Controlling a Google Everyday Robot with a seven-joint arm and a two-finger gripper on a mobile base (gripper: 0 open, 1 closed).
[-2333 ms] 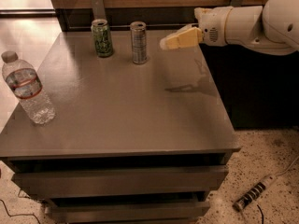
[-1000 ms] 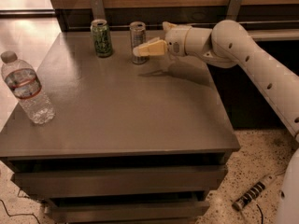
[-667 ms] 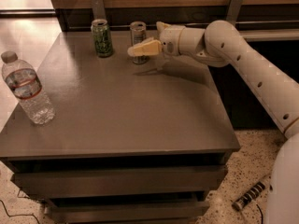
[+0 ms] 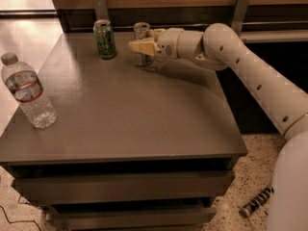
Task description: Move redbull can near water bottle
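Note:
The redbull can [image 4: 142,58], slim and silver-grey, stands upright at the back of the table, right of centre. My gripper [image 4: 139,44] has reached in from the right at the can's mid-height, and its cream-coloured tip covers the can's middle. The can's top and base still show. The water bottle [image 4: 30,94], clear with a white cap and a red-and-white band, stands upright near the table's left edge, far from the can.
A wider green can [image 4: 105,39] stands just left of the redbull can. The grey table [image 4: 144,119] has drawers below. A wooden wall with metal brackets [image 4: 240,4] runs behind. A dark striped object [image 4: 256,202] lies on the floor at the right.
My arm has swung left from the table's right side until the gripper reached the redbull can. The cans and the bottle have not moved.

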